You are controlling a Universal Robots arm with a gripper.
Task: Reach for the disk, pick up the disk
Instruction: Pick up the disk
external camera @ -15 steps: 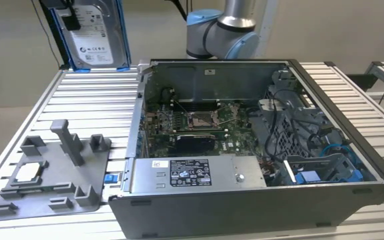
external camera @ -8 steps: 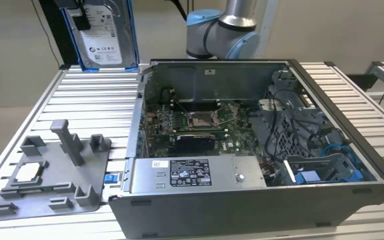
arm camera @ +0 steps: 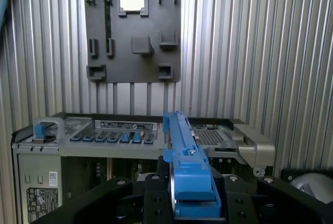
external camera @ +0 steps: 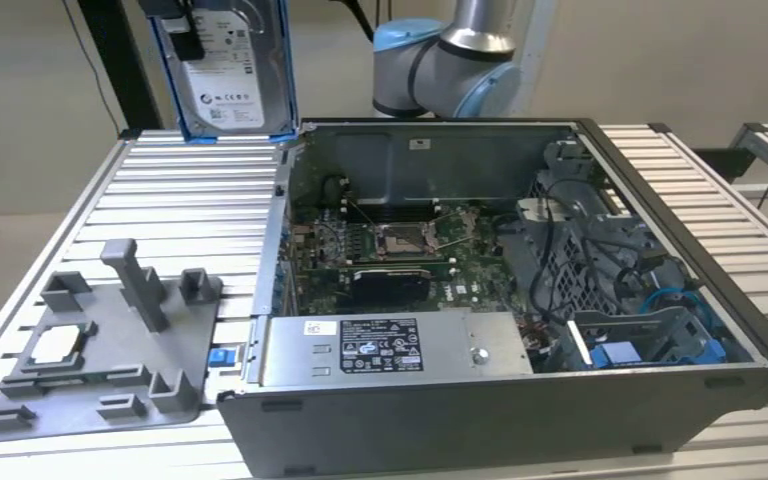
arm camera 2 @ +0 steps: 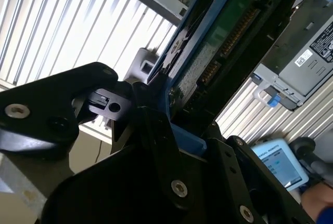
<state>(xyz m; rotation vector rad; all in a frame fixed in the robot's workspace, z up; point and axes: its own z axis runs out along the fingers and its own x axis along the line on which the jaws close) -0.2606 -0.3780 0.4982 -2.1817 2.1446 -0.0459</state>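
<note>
Closest to the exterior camera is the near wall of the open computer case [external camera: 491, 420], which lies on its side on a slatted metal table [external camera: 157, 190].

Going from the exterior view's left, a grey plastic tray [external camera: 104, 370] with upright posts sits on the near left part of the table. A small white chip [external camera: 57, 345] lies flat in one of its pockets.

Far behind the tray, above the far left corner of the table, the disk [external camera: 231, 75] hangs upright in the air. Its white label is turned toward the camera and its blue frame runs around it. The gripper [arm camera: 191, 193] holds it at the upper end. In the first wrist view the black fingers [arm camera: 158, 198] press on both sides of the blue frame, so the jaws are clenched on the disk. Its free end points down toward the edge of the case. The second wrist view shows the green circuit side of the disk.

To the right, inside the case, a green board [external camera: 384, 250] lies on the floor and a grey box [external camera: 384, 345] with a label runs along the near wall. A blue plastic part [external camera: 620, 357] sits at the near right.

Behind the far wall of the case stands the arm [external camera: 451, 55], with grey and light blue joints. It rises out of the picture at the top.
</note>
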